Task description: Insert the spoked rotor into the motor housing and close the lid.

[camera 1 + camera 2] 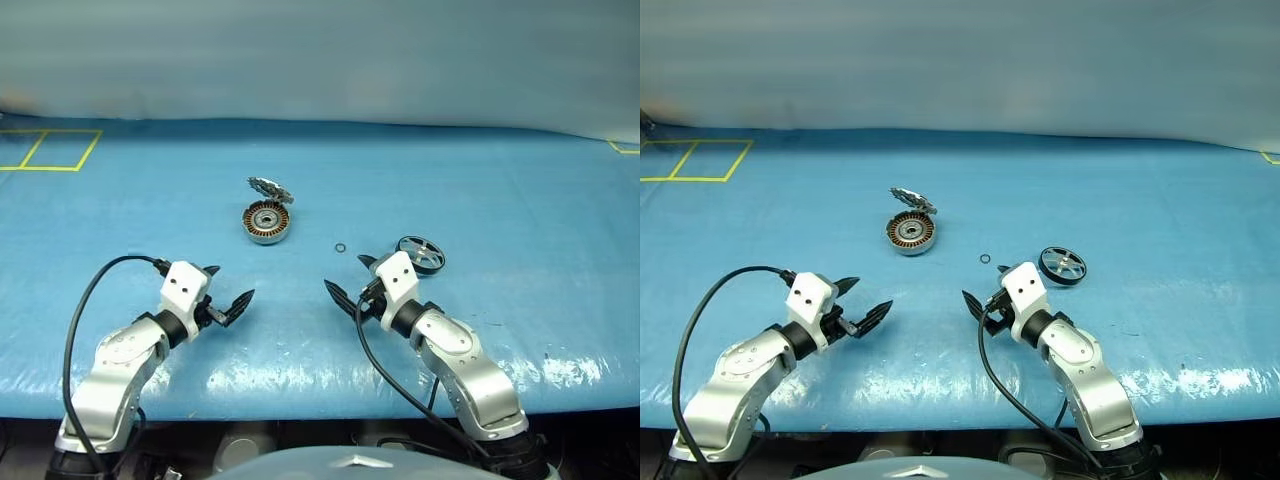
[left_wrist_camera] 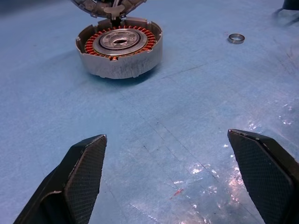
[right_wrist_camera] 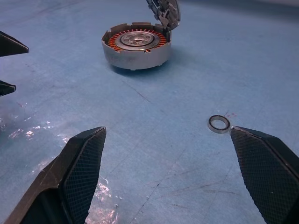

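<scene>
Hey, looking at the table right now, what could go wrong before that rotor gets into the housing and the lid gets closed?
1. The small ring lies between the motor housing and the spoked rotor; the open right gripper might knock or pinch it instead.
2. The rotor lies flat beside the right wrist, so gripping its rim may be awkward.
3. The lid stands open at the far rim; bumping it might shut it early.

1. Left claw (image 2: 170, 179) gapes wide, both black textured fingers (image 2: 81, 175) hovering over the blue worktop (image 2: 187, 116).
2. Ahead sits the motor housing (image 2: 120, 51), copper windings ringing its steel bearing.
3. Its lid (image 2: 108, 7) stands hinged up at the far rim.
4. A small metal ring (image 2: 236, 38) lies apart from the housing.
</scene>
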Tool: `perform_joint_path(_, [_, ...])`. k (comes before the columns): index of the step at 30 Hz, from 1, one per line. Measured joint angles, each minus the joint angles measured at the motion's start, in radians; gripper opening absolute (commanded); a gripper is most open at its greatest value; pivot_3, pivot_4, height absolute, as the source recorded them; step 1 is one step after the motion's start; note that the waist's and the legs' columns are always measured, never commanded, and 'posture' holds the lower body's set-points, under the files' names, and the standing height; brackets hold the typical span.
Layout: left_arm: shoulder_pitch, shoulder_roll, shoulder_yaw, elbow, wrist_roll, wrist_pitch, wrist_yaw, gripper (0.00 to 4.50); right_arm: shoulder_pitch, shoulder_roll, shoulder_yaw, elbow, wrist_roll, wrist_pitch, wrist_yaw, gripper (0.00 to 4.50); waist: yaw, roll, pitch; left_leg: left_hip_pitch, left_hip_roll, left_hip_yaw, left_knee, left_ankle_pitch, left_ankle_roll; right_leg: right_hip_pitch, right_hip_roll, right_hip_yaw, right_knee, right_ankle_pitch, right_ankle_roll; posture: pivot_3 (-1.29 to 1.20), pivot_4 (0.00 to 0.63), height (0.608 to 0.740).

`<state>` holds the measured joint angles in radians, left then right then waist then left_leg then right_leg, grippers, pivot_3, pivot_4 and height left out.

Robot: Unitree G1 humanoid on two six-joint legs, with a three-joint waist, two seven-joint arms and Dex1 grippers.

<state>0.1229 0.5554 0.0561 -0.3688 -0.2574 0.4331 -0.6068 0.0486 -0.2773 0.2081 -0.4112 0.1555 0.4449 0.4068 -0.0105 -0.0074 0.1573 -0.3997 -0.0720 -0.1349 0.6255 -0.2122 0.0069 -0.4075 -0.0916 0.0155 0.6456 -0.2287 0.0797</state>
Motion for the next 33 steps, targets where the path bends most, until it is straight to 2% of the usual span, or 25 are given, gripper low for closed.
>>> perform_joint_path(3, [-0.097,0.110,0.003,0.064,0.001,0.003,-0.083,4.50,0.002,0.003,-0.001,-0.001,-0.002,-0.001,-0.005,4.47,-0.001,0.000,0.000,0.000,0.000,0.000,0.000,0.001,-0.001,0.000,0.001,0.000,0.001,0.000,-0.001,0.00,0.150,0.740])
perform_joint_path(7, [-0.330,0.285,-0.093,0.203,0.047,-0.007,-0.272,4.50,0.003,0.008,-0.003,0.000,-0.009,-0.008,-0.014,4.47,-0.002,0.000,0.000,0.000,-0.001,0.000,0.000,0.002,-0.001,0.001,0.001,-0.001,0.001,0.000,0.000,0.00,0.150,0.740])
perform_joint_path(12, [-0.640,0.339,-0.261,0.404,0.144,-0.074,-0.498,4.50,-0.011,0.012,-0.003,0.006,-0.012,-0.021,-0.016,4.47,-0.006,0.000,0.001,0.000,-0.003,-0.001,0.000,0.002,-0.001,0.000,0.003,-0.001,0.000,0.004,0.005,0.00,0.150,0.740])
perform_joint_path(15, [-0.836,0.337,-0.382,0.553,0.215,-0.133,-0.668,4.50,-0.018,0.015,-0.005,0.007,-0.014,-0.029,-0.023,4.47,-0.013,-0.001,0.001,0.000,-0.005,0.000,-0.001,0.002,-0.001,0.000,0.004,0.000,0.001,0.003,0.005,0.00,0.150,0.740])
perform_joint_path(19, [-1.002,0.285,-0.491,0.746,0.318,-0.226,-0.786,4.50,-0.002,0.020,-0.012,0.006,-0.016,-0.039,-0.039,4.47,-0.019,-0.001,0.001,-0.001,-0.005,0.000,-0.001,0.002,-0.001,0.003,0.005,0.001,0.001,0.003,0.005,0.00,0.150,0.740])
perform_joint_path(26, [-1.190,0.175,-0.614,1.021,0.468,-0.376,-0.902,4.50,0.025,0.042,-0.014,0.006,-0.030,-0.062,-0.059,4.47,-0.028,-0.002,0.002,-0.001,-0.004,0.000,0.000,0.002,-0.001,0.004,0.006,0.001,0.002,0.003,0.005,0.00,0.150,0.740])
perform_joint_path(33, [-1.320,0.090,-0.647,1.210,0.575,-0.462,-0.946,4.50,0.024,0.043,-0.016,0.006,-0.031,-0.065,-0.059,4.47,-0.027,-0.002,0.002,-0.001,-0.004,-0.001,0.002,0.002,0.000,0.005,0.006,0.001,0.003,0.003,0.006,0.00,0.150,0.740])
